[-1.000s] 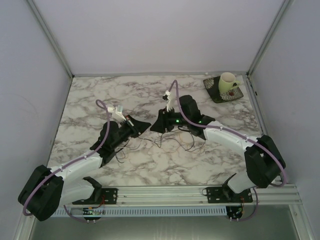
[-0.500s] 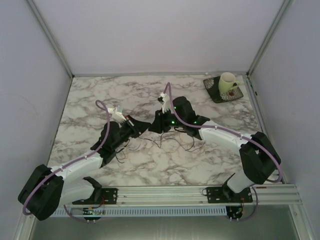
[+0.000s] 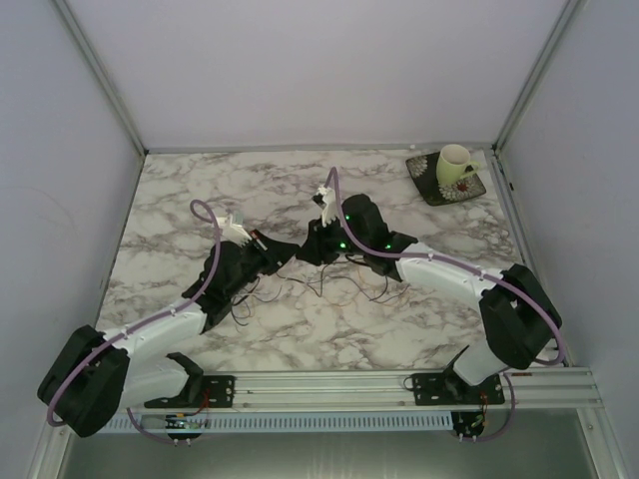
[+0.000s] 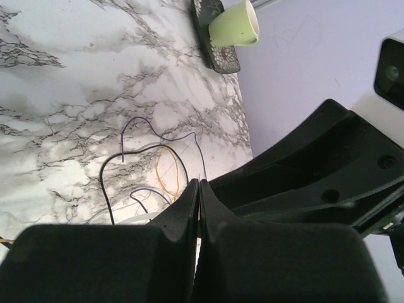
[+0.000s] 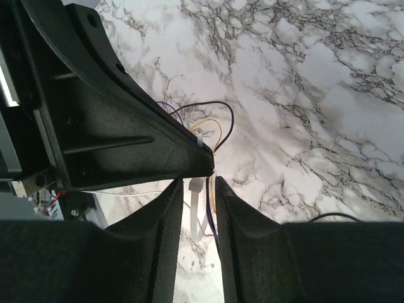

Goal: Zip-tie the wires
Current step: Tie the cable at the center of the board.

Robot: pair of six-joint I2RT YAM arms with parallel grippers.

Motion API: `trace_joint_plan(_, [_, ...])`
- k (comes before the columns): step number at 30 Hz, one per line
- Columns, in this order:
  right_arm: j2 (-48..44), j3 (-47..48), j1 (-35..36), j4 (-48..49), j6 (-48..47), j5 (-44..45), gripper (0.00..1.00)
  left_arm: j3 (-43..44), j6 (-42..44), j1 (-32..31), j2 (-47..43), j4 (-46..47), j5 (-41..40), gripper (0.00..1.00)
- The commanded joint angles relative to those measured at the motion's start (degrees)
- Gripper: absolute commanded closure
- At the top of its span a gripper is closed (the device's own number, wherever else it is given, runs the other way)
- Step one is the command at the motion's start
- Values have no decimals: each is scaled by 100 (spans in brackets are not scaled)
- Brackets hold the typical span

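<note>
Wires held up above marble table; left gripper pinched fully closed; right gripper narrowly parted, white zip tie between its fingers.

Thin dark wires, loose tangled loops, hanging in the air.
</note>
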Motion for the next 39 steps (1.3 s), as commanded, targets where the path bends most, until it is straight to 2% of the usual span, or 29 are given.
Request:
trace_joint_plan(1, [-252,104,84,572,-82,234,76,135,-114,-50,100,-185,75,100])
trace_joint_plan(10, [-132,68,179,705,-104,218,93,183,-186,-56,200,-96,107,100])
trace_joint_plan(20, [-158,-133,273,694,-69,401,96,301,-223,-54,230,-63,-5,100])
trace_joint_plan(39, [-283,-664,722,165,-60,1188,98,746,-55,131,401,-111,-192,100])
